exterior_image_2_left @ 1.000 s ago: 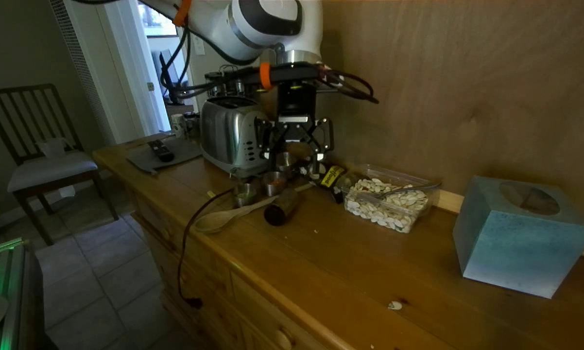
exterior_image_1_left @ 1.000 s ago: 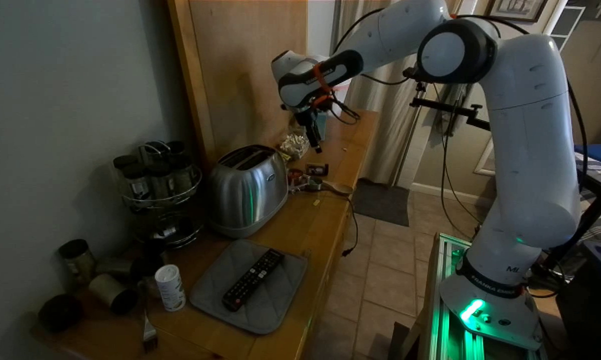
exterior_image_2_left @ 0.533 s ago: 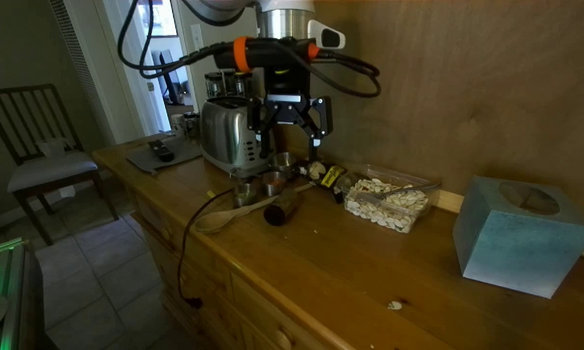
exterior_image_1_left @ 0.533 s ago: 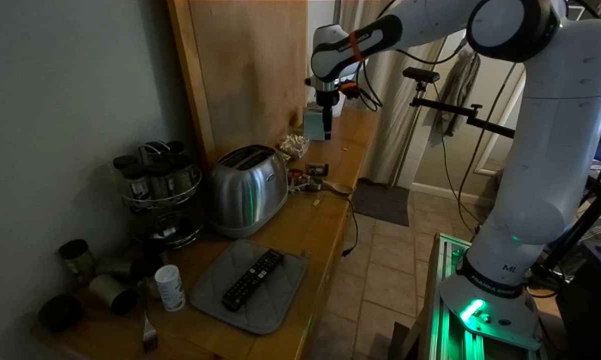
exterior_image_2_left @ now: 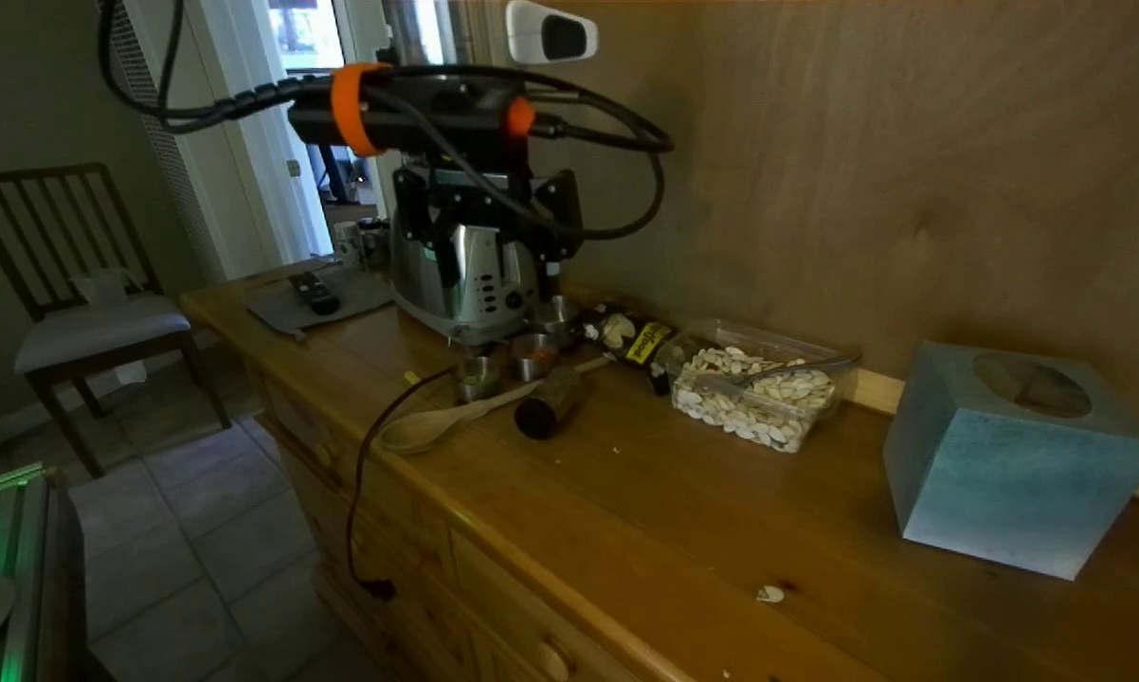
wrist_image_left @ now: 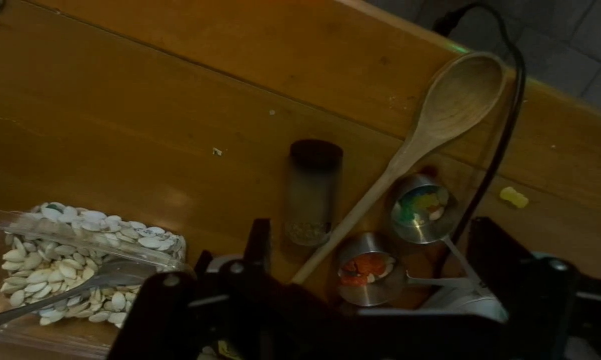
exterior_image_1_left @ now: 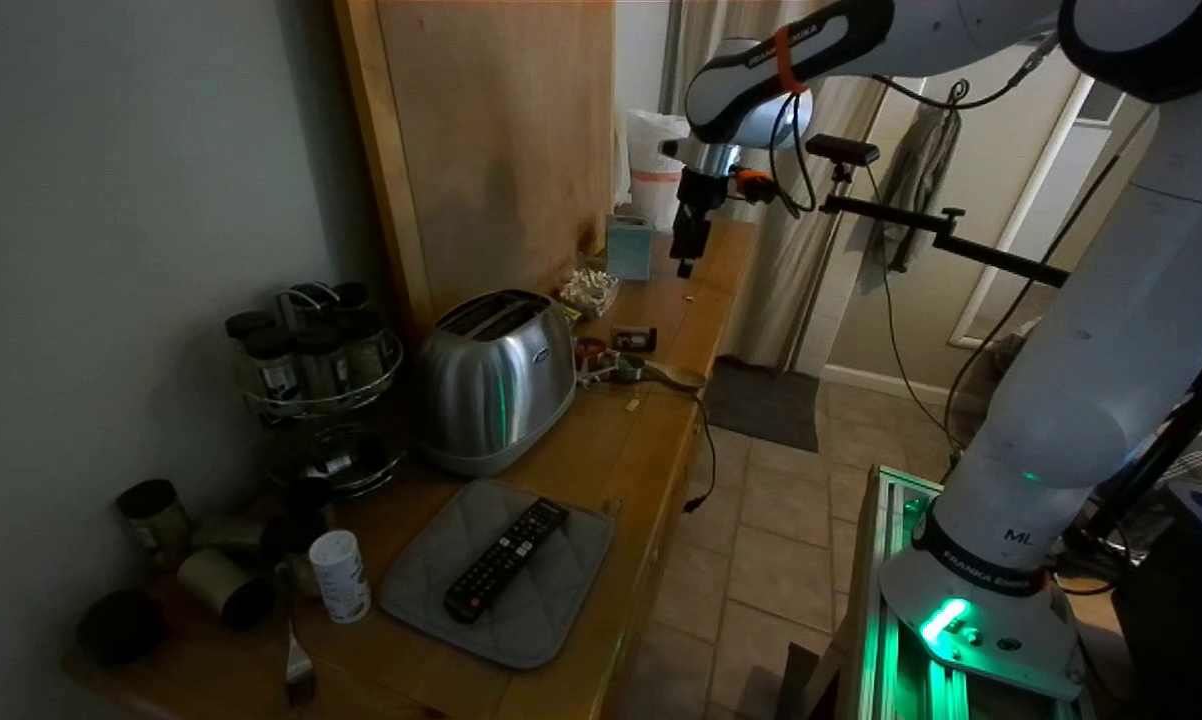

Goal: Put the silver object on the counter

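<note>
In the wrist view, the two-finger gripper (wrist_image_left: 373, 225) hung above the light-brown wooden counter (wrist_image_left: 155, 110), its fingers (wrist_image_left: 259, 250) spread apart. Between four and five o'clock, silver measuring cups (wrist_image_left: 428, 230) sat on the wood; at eight, a metal spoon (wrist_image_left: 123, 272) rested in a clear tub (wrist_image_left: 40, 340) of pumpkin seeds (wrist_image_left: 55, 267). In an exterior view, a silver toaster (exterior_image_2_left: 427, 284) stood at ten. Which silver piece the task meant was unclear.

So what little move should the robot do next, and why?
I'd guess: ease the open gripper sideways toward the silver spoon in the seed tub. In the wrist view, the metal cups show between its jaws, while the spoon lies off to one side. The spoon seems the thing wanted: it rests in the tub; the cups are on the counter.
</note>
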Controlling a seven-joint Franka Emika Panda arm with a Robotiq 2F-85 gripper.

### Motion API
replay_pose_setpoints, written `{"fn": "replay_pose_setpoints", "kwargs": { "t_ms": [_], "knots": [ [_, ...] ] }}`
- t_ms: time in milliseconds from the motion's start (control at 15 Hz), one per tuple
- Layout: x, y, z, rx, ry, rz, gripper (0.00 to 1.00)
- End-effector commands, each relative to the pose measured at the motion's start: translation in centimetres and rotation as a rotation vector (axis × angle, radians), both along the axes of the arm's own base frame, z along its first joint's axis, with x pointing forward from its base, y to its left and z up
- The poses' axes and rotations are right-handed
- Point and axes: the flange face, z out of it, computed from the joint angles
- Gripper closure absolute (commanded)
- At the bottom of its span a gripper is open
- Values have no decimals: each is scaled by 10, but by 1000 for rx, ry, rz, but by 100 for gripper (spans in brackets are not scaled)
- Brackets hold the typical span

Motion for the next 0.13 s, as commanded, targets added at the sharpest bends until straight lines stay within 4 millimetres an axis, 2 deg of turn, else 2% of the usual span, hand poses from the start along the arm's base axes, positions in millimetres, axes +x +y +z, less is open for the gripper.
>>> {"fn": "replay_pose_setpoints", "kwargs": {
  "t_ms": [0,67],
  "knots": [
    [-3,1,2,2,-1,1,0],
    [-3,3,2,3,-1,2,0]
  ]
}}
